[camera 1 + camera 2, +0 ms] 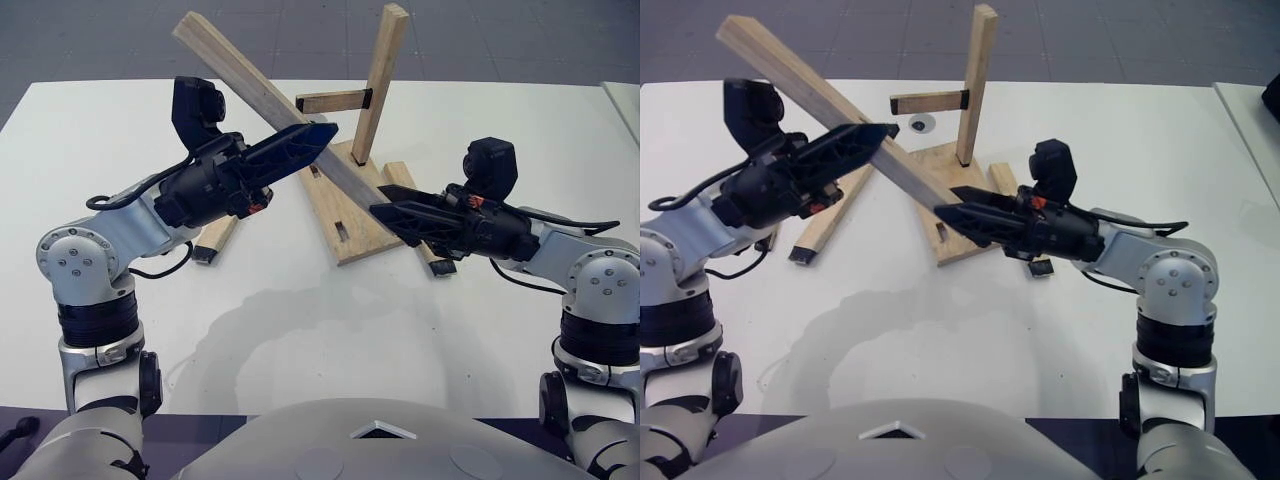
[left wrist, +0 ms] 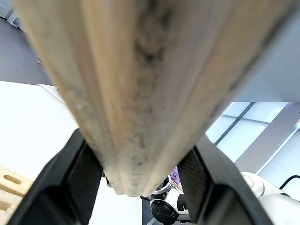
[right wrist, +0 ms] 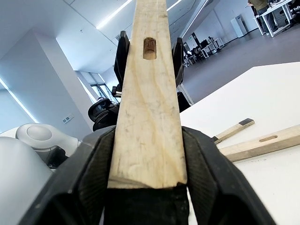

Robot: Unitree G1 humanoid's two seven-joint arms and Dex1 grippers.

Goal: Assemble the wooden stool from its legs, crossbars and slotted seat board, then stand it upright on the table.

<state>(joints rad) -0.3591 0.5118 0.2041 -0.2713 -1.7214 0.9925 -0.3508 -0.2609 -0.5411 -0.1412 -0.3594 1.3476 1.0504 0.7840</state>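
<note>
A long wooden leg hangs slanted above the table, held by both grippers. My left gripper is shut on its middle, the black fingers pressing both sides. My right gripper is shut on its lower end, just above the slotted seat board. The right wrist view looks along the leg and shows a hole near its far part. The seat board lies flat, and a second leg stands upright in it. A crossbar sticks out sideways from that leg.
Two loose wooden pieces lie on the white table under my left arm. Another lies beside the seat board under my right gripper. A second table's corner shows at the far right. The near half of the table is bare.
</note>
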